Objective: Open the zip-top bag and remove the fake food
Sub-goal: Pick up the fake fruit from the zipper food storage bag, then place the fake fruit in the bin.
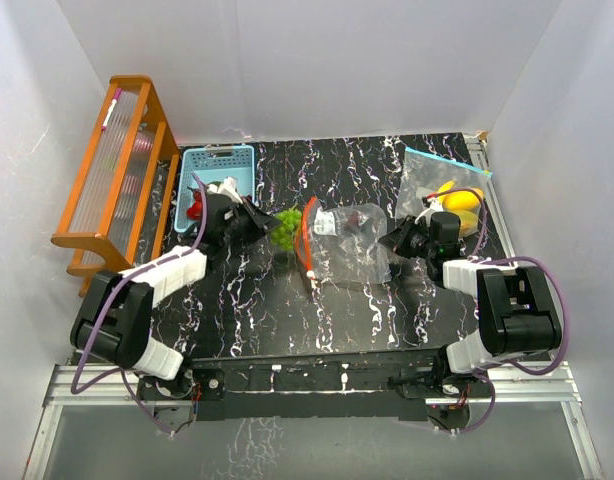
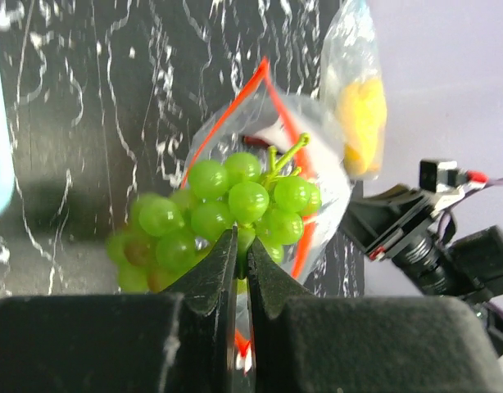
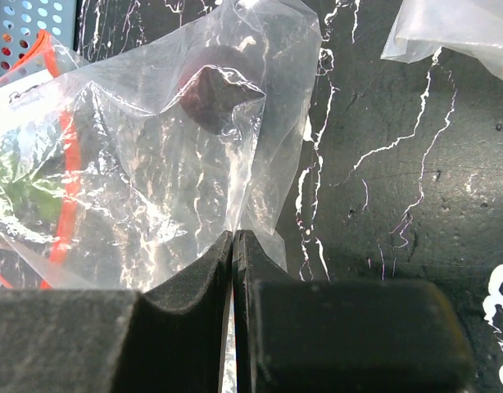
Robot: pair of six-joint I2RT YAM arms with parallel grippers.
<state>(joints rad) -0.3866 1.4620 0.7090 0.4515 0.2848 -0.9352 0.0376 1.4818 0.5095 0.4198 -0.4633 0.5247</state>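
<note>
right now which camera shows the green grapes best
Left wrist: the green grapes fill the centre, each grape and the stem clear, right at the left end effector. Top external shows only a small green clump beside the bag. Right wrist shows a green blur through plastic.

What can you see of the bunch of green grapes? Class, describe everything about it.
The bunch of green grapes looks like glossy, translucent plastic: many round beads on a light-green forked stem. It sits over the black marbled table, at the red-zipped mouth of the clear zip-top bag and mostly outside it. The left gripper is shut and pinches the bunch's near edge.
</note>
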